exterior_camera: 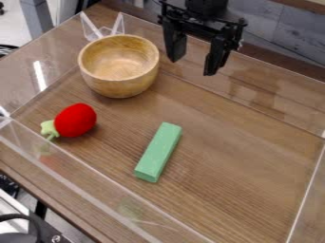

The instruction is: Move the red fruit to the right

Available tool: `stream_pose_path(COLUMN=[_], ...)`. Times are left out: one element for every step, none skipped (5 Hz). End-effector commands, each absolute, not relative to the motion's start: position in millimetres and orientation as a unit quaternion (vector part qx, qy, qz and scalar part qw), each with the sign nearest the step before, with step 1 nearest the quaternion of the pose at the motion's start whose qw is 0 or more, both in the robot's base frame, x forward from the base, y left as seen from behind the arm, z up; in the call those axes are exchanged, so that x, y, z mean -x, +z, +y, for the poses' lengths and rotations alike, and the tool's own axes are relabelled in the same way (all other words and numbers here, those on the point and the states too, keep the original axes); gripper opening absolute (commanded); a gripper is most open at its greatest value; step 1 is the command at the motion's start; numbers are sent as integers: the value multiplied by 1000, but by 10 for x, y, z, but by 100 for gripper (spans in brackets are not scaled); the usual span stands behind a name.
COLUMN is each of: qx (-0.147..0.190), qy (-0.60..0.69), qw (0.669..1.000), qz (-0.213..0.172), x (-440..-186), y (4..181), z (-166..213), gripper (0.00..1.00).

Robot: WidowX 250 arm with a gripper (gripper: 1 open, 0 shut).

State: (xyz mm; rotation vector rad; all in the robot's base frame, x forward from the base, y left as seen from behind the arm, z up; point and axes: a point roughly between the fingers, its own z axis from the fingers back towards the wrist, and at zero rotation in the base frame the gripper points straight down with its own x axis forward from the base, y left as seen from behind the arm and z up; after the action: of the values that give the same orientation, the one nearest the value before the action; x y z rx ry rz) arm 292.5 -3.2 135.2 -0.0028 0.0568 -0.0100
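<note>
Wooden table (pixel 241 142): red fruit (pixel 74 121) lengthwise left-right, stem end leftward.

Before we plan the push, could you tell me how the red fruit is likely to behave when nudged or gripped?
The red fruit looks rounded, so a push would probably roll it across the smooth wooden table. Its leafy stem end may make that roll veer. The curved surface could slip between narrow fingers.

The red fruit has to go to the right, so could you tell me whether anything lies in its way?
Yes. The green block lies flat on the table just right of the red fruit, across a straight slide rightward. The wooden bowl sits farther back, clear of that line. The gripper hangs open beside the bowl.
</note>
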Motion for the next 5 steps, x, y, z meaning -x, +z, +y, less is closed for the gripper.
stream_pose_path(qx=[3,4,2,1,-2], qy=[14,26,42,58,81], qw=[999,999,999,998,997], qz=[36,40,26,10,-3], x=[-2851,-2687,-2437,-2257,-2144], y=[1353,1213,1092,1108,1119], z=[134,376,762,966,1100], gripper=[100,100,100,100,100])
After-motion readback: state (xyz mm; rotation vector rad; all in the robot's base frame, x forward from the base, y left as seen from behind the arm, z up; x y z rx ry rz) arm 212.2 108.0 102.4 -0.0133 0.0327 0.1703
